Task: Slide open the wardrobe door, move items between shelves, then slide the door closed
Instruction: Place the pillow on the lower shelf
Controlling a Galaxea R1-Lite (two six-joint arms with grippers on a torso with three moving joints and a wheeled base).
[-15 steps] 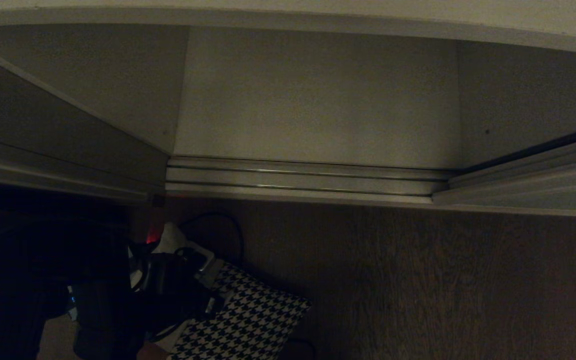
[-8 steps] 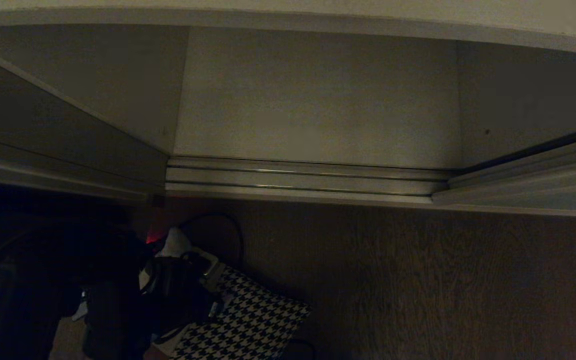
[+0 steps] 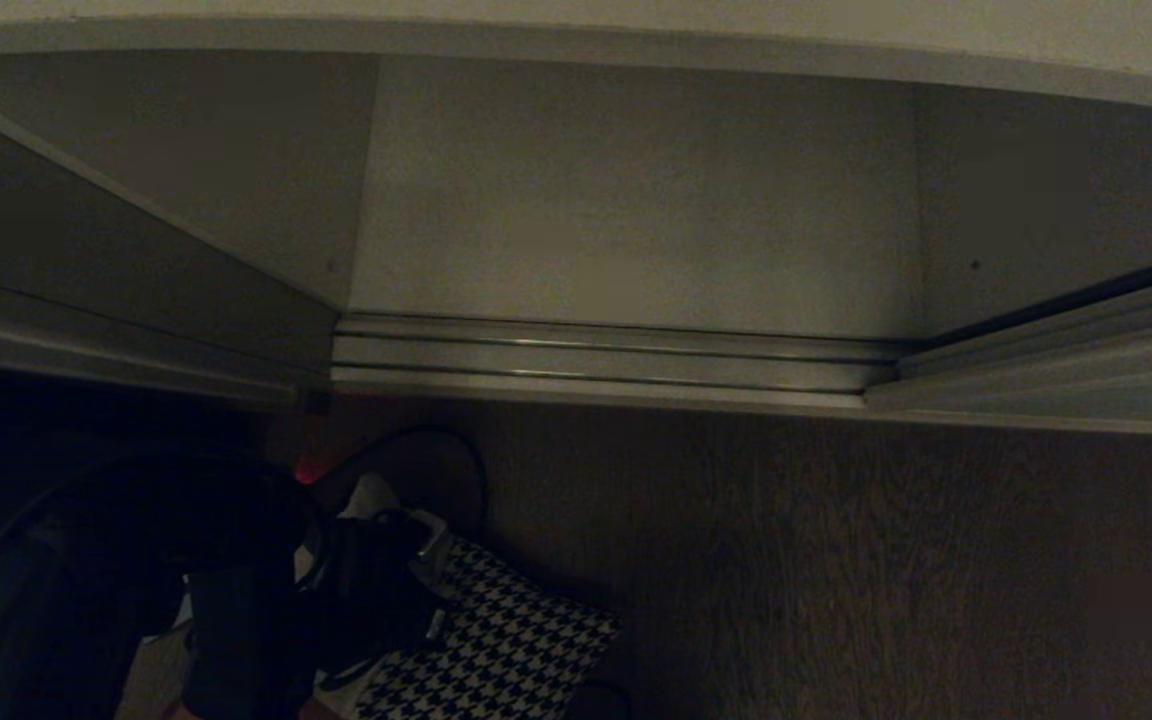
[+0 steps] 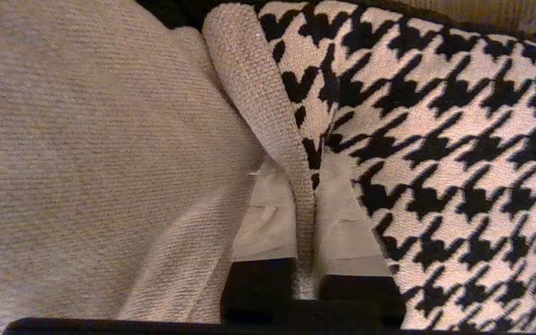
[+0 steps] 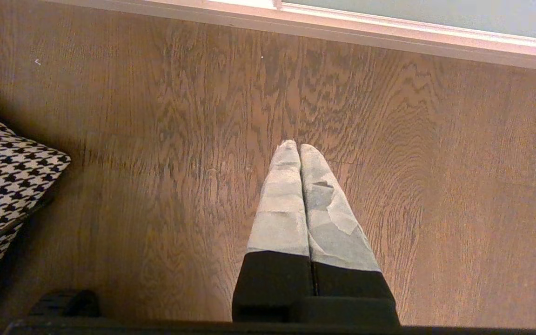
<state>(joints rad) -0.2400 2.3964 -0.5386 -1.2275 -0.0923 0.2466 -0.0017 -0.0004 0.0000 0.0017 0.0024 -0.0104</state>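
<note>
Cushion point(image 3: 511, 650): houndstooth, low on the dark wood floor point(image 3: 836, 560) before the open wardrobe, a little lower in the head view than a second ago.
Left gripper point(image 4: 306, 204): jaws, wide a second ago, now pinch the cushion's cream edge fold.
Right gripper point(image 5: 299, 153): fingers pressed together, holding nothing, above bare floor.
Floor rails point(image 3: 596, 360): unchanged.
</note>
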